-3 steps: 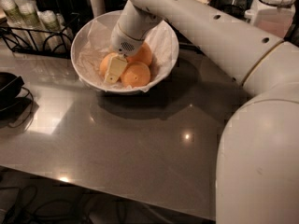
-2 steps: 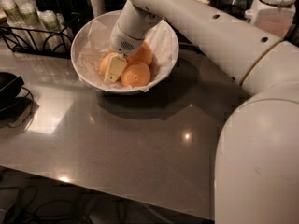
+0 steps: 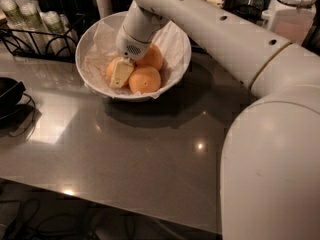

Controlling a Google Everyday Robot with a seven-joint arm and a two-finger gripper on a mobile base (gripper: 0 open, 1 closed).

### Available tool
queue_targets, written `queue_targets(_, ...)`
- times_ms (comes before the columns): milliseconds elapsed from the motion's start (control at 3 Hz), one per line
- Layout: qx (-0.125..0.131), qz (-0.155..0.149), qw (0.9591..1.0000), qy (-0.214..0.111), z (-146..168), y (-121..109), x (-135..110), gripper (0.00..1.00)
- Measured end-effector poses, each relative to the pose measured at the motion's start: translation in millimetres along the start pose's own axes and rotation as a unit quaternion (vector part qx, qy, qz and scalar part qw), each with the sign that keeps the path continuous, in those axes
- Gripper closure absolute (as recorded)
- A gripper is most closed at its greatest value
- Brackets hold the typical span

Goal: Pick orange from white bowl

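The white bowl, lined with crumpled white paper, stands at the back left of the grey counter. Three oranges lie in it: one at the front, one behind it, and one on the left. My gripper reaches down into the bowl from the upper right. Its cream-coloured end sits on the left orange and covers most of it. The white arm crosses the bowl's back rim.
A black wire rack with small jars stands at the back left. A black object lies at the left edge. A lidded jar stands at the back right. The counter's front edge runs along the bottom.
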State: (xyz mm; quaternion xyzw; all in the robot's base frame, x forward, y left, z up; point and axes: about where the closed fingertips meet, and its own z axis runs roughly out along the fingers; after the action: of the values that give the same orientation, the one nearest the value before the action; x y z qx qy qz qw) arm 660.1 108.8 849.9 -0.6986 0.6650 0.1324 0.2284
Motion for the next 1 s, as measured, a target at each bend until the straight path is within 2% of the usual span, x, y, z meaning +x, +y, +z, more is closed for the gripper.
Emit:
queue_targets(333, -0.002, -0.002, 1.0, 0.001, 0.9, -1.3, -2.0, 0.92)
queue_targets(667, -0.002, -0.002, 1.0, 0.001, 0.9, -1.3, -2.0, 1.0)
queue_targets(1000, -0.002, -0.002, 1.0, 0.001, 0.7, -1.3, -2.2, 1.0)
